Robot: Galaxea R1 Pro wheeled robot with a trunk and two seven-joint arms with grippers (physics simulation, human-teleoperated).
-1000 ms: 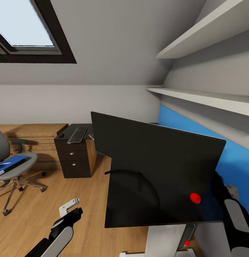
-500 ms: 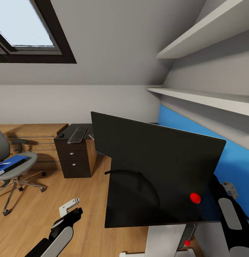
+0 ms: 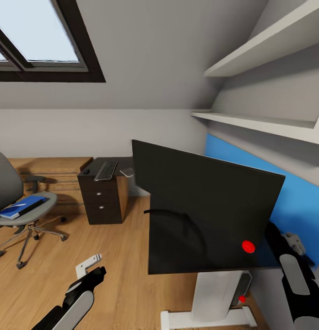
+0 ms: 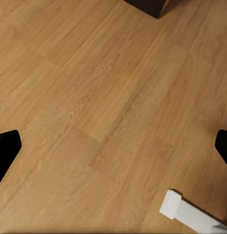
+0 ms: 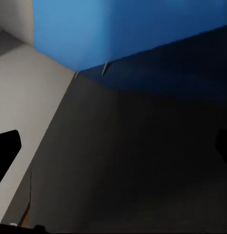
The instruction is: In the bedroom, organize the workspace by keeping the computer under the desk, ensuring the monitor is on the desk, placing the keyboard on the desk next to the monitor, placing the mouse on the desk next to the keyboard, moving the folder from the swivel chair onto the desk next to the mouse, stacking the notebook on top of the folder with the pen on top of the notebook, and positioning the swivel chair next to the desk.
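Now, the monitor already stands on the near end of the table, its back edge towards the blue panel. The keyboard lies at the far end, above the drawer unit, with the mouse just beside it at the far corner. That leaves the folder, which lies flat on the seat of the chair, well apart from the table, across the wooden floor.

Your right gripper hangs by the monitor's right end, between the screen and the blue panel. Its jaws are spread and hold nothing, and its wrist camera looks down on bare table top. Your left gripper hovers low over the floor, jaws likewise released and empty.

The monitor looks settled, so I'd judge the step in hand to be clearing away from it and heading for the chair. Draw the right arm straight back before you turn. It sits close to the screen's edge, and a sideways sweep could knock the slim stand over. Then bring the base round to face the seat squarely and come at the folder from its near edge. The chair rolls, so keep your approach gentle or it may push away.
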